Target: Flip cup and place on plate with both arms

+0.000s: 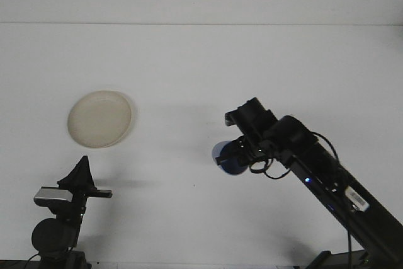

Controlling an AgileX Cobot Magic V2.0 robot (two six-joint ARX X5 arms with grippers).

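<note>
The blue cup (pixel 228 159) was held above the white table (pixel 201 67), a little right of the middle, clamped at the end of the right gripper (pixel 238 153). It lay tilted on its side, its open mouth turned toward the right and toward the camera, so that the darker inside showed under a pale rim. The gripper's fingers were closed on the cup's rim — the cup did not appear to touch the table, though a faint shadow lay under it. The right arm (pixel 321 174) reached in from the lower right corner, stretched diagonally up and to the left, with cables looping at its wrist.

The cream plate (pixel 100 118) sat flat on the table well to the left of the cup. Nearer the camera than the plate, the left gripper (pixel 80 171) stood low at the bottom left, pointing upward, its dark fingers drawn together to a point and holding nothing.
</note>
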